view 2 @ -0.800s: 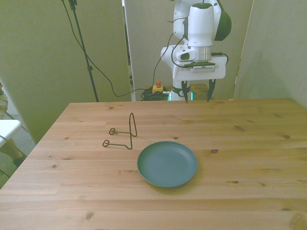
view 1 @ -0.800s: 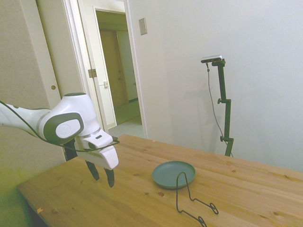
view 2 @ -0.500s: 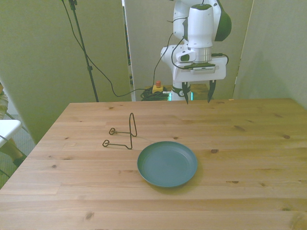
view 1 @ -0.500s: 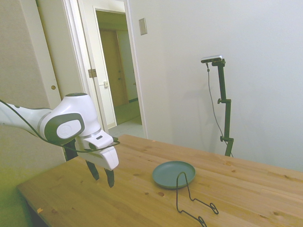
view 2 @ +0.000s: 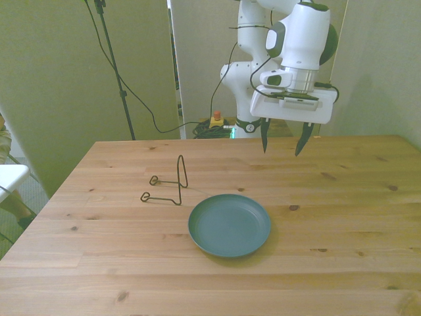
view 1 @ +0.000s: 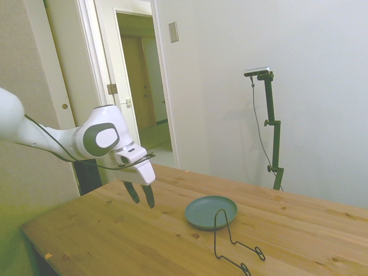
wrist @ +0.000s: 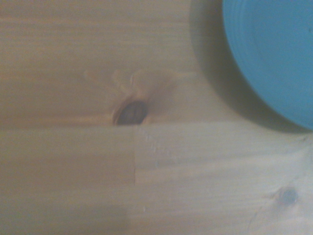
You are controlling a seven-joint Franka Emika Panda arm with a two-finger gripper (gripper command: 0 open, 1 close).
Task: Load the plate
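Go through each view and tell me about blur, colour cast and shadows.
Side view: sharp, with a yellow-green tint at its left edge; the plate casts little shadow. Front view: evenly lit, clear, and the plate shows a faint shadow on the table. Wrist view: soft and out of focus; the plate reads brighter blue there, with a dark shadow along its rim.

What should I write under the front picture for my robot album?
A robot's open gripper hangs over a wooden table, behind a teal plate and a wire stand.

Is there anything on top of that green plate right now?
Nothing: the plate lies bare on the table, its whole inside showing. What is under it cannot be seen; the plate covers that.
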